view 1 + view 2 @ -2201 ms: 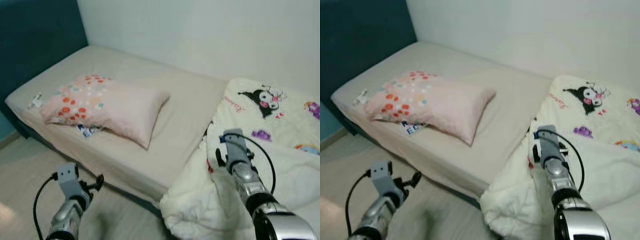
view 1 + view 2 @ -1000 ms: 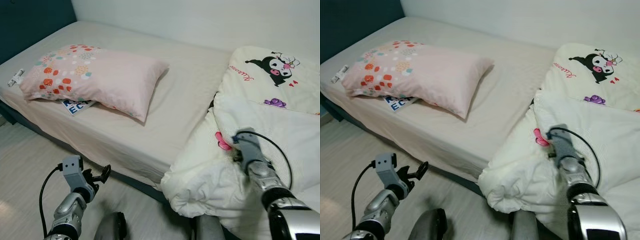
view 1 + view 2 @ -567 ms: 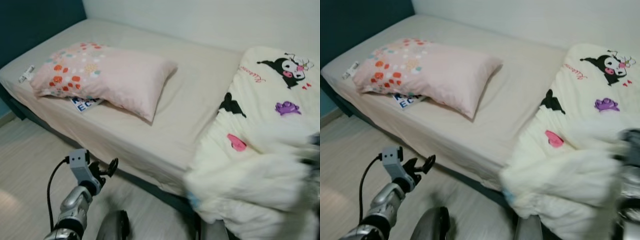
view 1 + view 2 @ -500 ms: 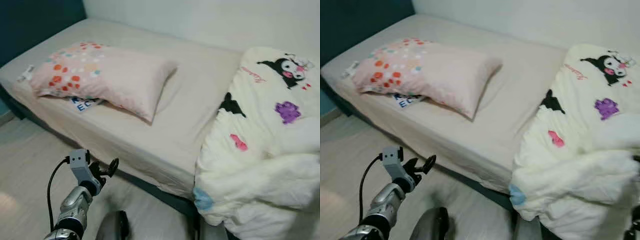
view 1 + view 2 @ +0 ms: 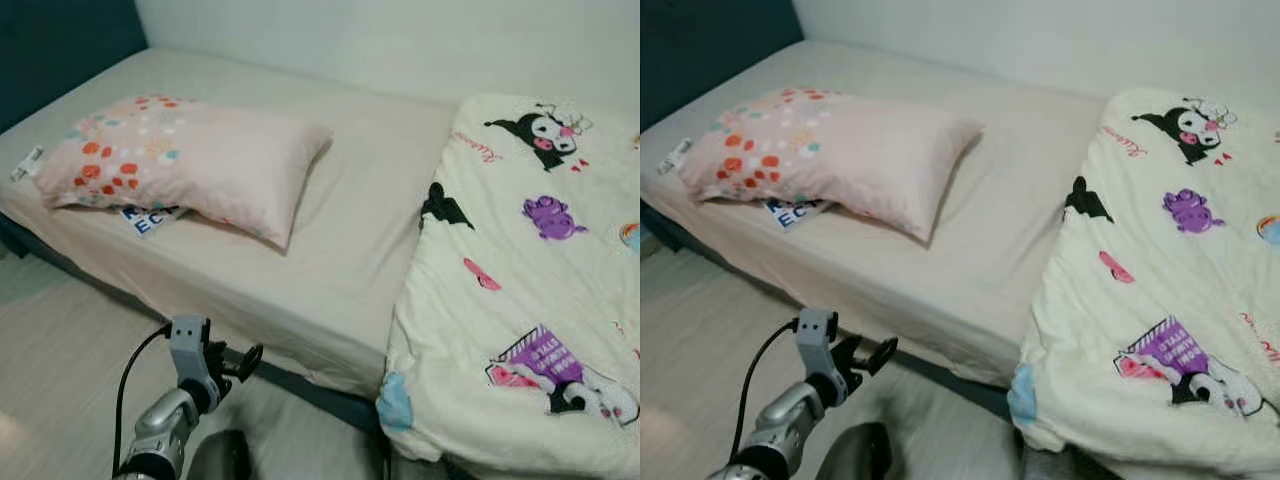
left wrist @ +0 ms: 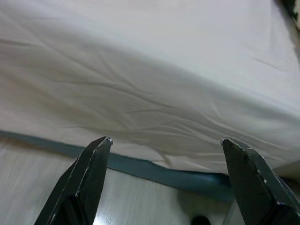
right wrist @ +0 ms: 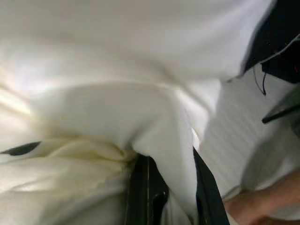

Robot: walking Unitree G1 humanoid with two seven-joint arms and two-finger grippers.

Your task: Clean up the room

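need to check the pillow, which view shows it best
Either head view: the left eye view shows the whole pink pillow lying on the bed, dotted end toward the headboard, a printed item tucked under it. The left wrist view faces the bed's side; the right wrist view shows the cream blanket.

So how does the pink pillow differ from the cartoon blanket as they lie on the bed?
The pillow is plump and pink with coloured dots at one end; the blanket is cream, with cartoon prints. The pillow lies wholly on the mattress; the blanket hangs over the bed's edge. Both rest on the same beige sheet.
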